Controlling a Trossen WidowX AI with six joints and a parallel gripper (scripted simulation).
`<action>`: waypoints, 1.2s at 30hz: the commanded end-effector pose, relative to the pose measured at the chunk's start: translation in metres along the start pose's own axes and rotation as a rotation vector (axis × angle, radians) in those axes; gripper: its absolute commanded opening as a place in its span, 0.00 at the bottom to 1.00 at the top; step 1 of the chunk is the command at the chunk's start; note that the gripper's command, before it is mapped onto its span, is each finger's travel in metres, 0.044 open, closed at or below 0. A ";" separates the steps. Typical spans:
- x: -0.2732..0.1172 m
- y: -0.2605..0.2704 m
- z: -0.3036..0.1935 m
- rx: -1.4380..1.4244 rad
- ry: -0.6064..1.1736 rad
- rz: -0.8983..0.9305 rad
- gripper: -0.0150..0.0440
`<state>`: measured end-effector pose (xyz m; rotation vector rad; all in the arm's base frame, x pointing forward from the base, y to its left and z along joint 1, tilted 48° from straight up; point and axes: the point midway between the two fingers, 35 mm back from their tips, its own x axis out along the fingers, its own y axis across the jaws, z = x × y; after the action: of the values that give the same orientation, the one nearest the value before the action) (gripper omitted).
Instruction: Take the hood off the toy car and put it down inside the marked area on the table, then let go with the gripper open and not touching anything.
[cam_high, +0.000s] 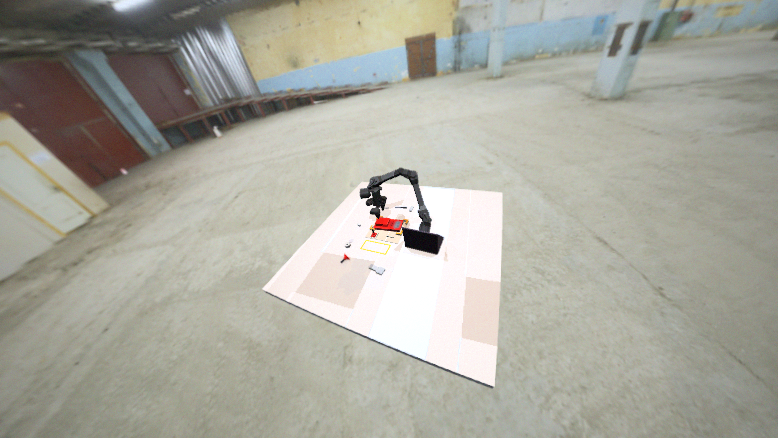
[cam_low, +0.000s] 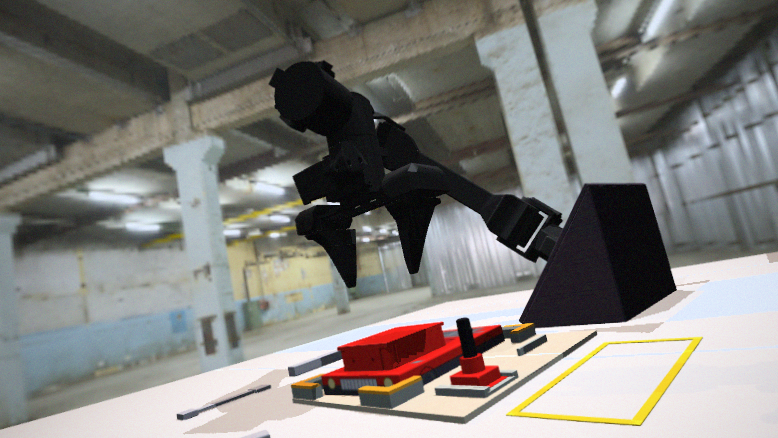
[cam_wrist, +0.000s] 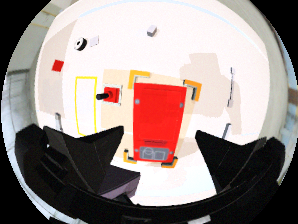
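Toy car (cam_low: 402, 353) on tray (cam_low: 549, 353), fingers (cam_low: 342, 255) spread above

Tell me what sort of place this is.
Probably a disused warehouse or factory hall: bare concrete floor, square pillars, corrugated metal walls. A pale table stands in it, carrying the arm and red toy car.

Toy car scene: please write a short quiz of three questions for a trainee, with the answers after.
1. True or false: the hand is shut on the hood.
2. What lies inside the yellow marked area? A) the hood B) a black lever C) nothing of the car's parts
3. Fill in: in the wrist view, the red toy car appears ____ the two fingers.

Key: 1. False; it is open, above the car, touching nothing. 2. C. 3. between.
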<state>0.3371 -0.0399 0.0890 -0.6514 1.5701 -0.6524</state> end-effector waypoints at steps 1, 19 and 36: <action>0.004 0.000 0.000 0.004 0.008 -0.005 1.00; 0.016 0.000 0.001 0.004 0.008 -0.005 1.00; 0.027 -0.001 0.001 0.004 0.008 -0.005 1.00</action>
<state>0.3376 -0.0572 0.0735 -0.6435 1.5657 -0.6624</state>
